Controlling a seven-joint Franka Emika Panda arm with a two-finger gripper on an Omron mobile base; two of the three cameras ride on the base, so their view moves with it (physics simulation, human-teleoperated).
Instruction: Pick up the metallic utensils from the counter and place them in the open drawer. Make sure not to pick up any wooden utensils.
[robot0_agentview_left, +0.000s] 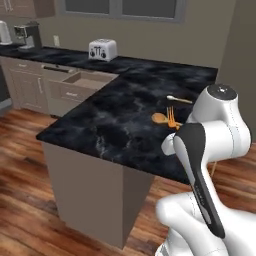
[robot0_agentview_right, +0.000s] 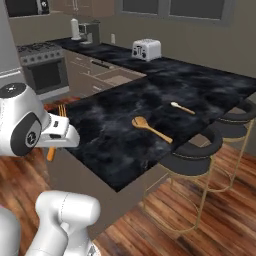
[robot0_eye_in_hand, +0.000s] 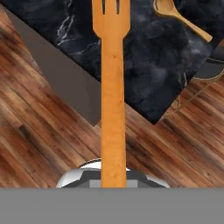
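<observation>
My gripper (robot0_agentview_right: 56, 133) is shut on the slim orange fork (robot0_eye_in_hand: 113, 100), which runs straight up the hand view with its tines over the black marble counter (robot0_eye_in_hand: 144, 65) and its handle over the floor. The fork (robot0_agentview_right: 61, 111) hangs in the air beside the counter's near left edge. The fork's tines (robot0_agentview_left: 172, 116) poke up just past my arm. On the counter (robot0_agentview_left: 115, 115) lie the wooden spoon (robot0_agentview_right: 150, 128) and, farther back, the small spoon (robot0_agentview_right: 182, 107). The open drawer (robot0_agentview_left: 86, 81) stands pulled out at the back left.
A white toaster (robot0_agentview_left: 102, 49) stands on the far counter, and a coffee machine (robot0_agentview_left: 27, 35) sits at the back left. Black bar stools (robot0_agentview_right: 197, 150) line the counter's right side. A stove (robot0_agentview_right: 42, 65) is left of the drawer (robot0_agentview_right: 118, 79). Wooden floor lies below.
</observation>
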